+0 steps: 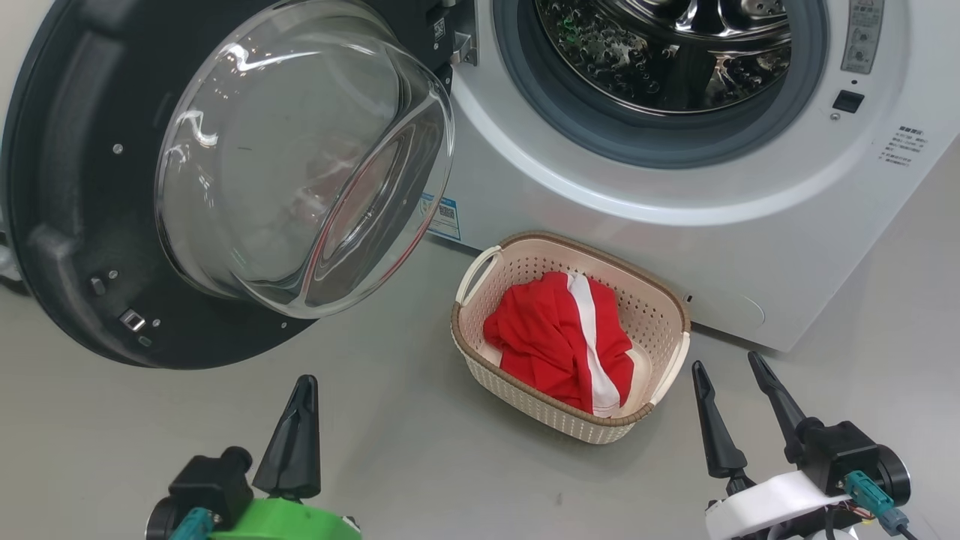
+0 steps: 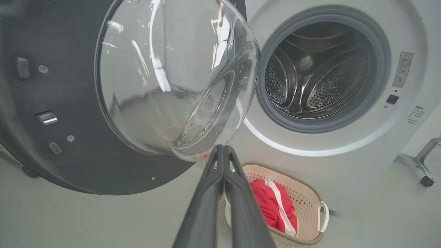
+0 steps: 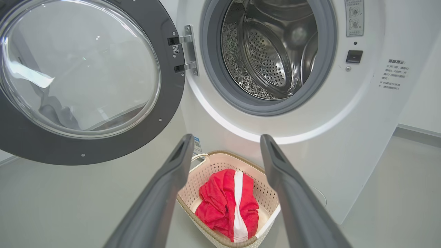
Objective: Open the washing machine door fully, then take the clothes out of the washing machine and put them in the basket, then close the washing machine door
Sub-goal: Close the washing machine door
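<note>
Head view: left tool (image 1: 305, 381) closed, empty

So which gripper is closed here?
The left gripper: its jaws meet in one point, holding nothing, whereas the right gripper has its jaws standing well apart.

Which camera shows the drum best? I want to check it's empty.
Left wrist view: nearly the whole drum mouth is in frame, bare metal inside. Head view crops its upper half; right wrist view cuts its top.

Illegible labels (image 1: 862, 34) on washing machine (image 1: 750, 247)
</note>
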Robot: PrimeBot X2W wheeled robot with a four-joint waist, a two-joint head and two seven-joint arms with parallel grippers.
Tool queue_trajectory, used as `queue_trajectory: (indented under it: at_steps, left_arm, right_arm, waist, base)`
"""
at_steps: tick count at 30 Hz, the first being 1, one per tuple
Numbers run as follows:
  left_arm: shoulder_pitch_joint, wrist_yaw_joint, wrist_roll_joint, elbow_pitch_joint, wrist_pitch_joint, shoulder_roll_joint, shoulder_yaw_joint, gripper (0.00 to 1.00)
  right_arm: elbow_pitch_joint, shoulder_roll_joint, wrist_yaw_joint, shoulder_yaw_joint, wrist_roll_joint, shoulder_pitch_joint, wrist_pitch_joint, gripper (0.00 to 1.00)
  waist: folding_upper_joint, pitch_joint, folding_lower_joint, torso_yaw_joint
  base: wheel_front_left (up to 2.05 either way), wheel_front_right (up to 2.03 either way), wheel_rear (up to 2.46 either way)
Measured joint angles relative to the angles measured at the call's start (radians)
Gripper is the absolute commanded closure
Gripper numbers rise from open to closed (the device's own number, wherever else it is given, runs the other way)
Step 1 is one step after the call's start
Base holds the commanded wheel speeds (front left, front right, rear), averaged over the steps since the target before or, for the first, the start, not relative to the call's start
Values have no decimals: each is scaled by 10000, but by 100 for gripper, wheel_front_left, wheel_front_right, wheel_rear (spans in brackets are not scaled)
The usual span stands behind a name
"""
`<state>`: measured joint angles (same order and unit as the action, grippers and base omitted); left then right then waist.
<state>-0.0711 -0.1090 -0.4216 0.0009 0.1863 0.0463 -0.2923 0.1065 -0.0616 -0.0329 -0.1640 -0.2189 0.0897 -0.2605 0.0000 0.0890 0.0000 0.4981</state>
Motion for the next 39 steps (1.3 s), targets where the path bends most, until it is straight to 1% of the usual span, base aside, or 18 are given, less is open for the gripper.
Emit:
queue_trajectory:
  at_steps: [2, 5, 10, 12, 15, 18, 21, 26, 28, 32, 36, 39]
  left_arm:
    - [-1, 25, -616, -148, 12, 0, -36, 100]
    - [-1, 280, -2057, -491, 65, 6, -71, 100]
    - [-5, 876, -5333, -1386, 242, 2, -88, 100]
    - [-33, 1135, -6441, -1898, 353, 2, -23, 100]
    - [-134, 1457, -7858, -2481, 453, -6, 278, 100]
    - [-109, 1739, -9216, -2784, 541, -6, 940, 100]
    - [-79, 1944, -9915, -3093, 573, -10, 1563, 100]
    - [286, 1992, -10011, -3379, 614, -29, 2863, 100]
    - [409, 2029, -10159, -3457, 614, 44, 3381, 100]
    - [565, 2036, -10696, -3327, 616, 527, 4330, 100]
    - [803, 2034, -11319, -2817, 437, 1124, 5175, 100]
    - [1000, 1870, -11846, -2226, 207, 1590, 5768, 100]
  right_arm:
    - [2, -2, 0, -4, 4, -1, 0, 0]
    - [10, -2, -2, -15, 4, -3, 0, 0]
    - [23, 0, -2, -31, 4, -7, 0, 0]
    - [23, 0, -2, -38, 4, -11, 0, 0]
    - [21, 0, -2, -44, 4, -15, 0, 0]
    - [21, 2, 0, -46, 4, -19, 0, 0]
    - [-17, 2, 2, -21, 4, -19, 0, 0]
    - [-46, -6, 15, 44, 4, -22, 0, 0]
    - [-71, -15, 15, 40, 4, -23, 0, 0]
    - [-121, -52, 15, 38, 4, -39, 0, 0]
    - [-192, -105, 15, 38, 4, -44, 46, 0]
    - [-247, -173, 13, 19, 19, -61, 88, 0]
  waist:
    - [0, -5, 0, 8]
    - [0, -7, 0, 15]
    - [0, -6, 0, 14]
    - [0, 1, 0, 7]
    - [0, 15, 0, -11]
    - [0, 33, 0, -26]
    - [0, 82, 0, -16]
    - [0, 159, 0, 71]
    - [0, 206, 0, 107]
    - [0, 308, 0, 170]
    - [0, 414, 0, 223]
    - [0, 517, 0, 249]
  base:
    - [0, 0, 0]
    - [0, 0, 0]
    - [0, 0, 0]
    - [0, 0, 0]
    - [0, 0, 0]
    - [0, 0, 0]
    - [0, 0, 0]
    - [0, 0, 0]
    - [0, 0, 0]
    - [0, 0, 0]
    - [0, 0, 0]
    - [0, 0, 0]
